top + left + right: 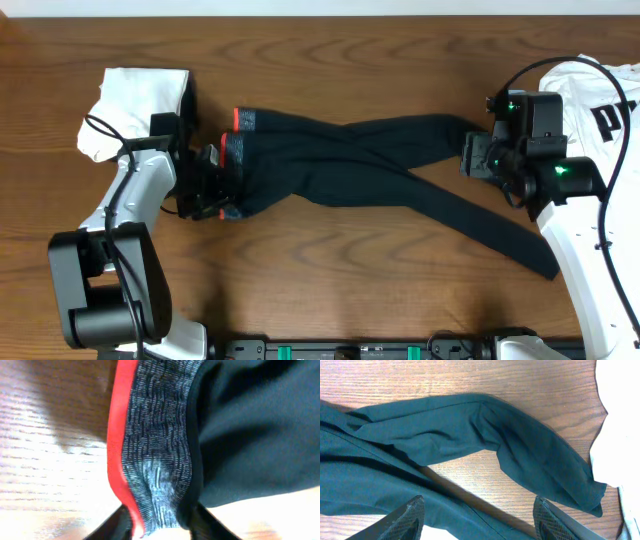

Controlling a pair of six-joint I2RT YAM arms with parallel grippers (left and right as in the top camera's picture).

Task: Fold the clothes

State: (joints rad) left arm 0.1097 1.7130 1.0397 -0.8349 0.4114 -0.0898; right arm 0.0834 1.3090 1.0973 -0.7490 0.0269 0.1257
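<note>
While I'm sitting on the remote feeds, the leggings (340, 165) are lying stretched across the middle of the table (330, 50). The waistband (240, 120) is pointing toward the left arm's side, and the two legs are crossing over each other on their way out to the right.

The left gripper (160, 512) is still closing around that waistband. On the wrist cam its fingers (122, 522) are closing in from both sides on the red-orange edge and the grey heathered strip, and the fabric is puckering up between them.

The right gripper (480, 517) is hanging wide open with nothing in it, hovering over the leg ends near the upper leg's cuff (590, 500). I can't tell from that cam whether the tips are brushing the cloth.

The white folded cloth (140, 100) is sitting at the back left, just beside the left arm. The white T-shirt (600, 230) with black lettering (612, 118) is lying at the far right, partly under the right arm.
</note>
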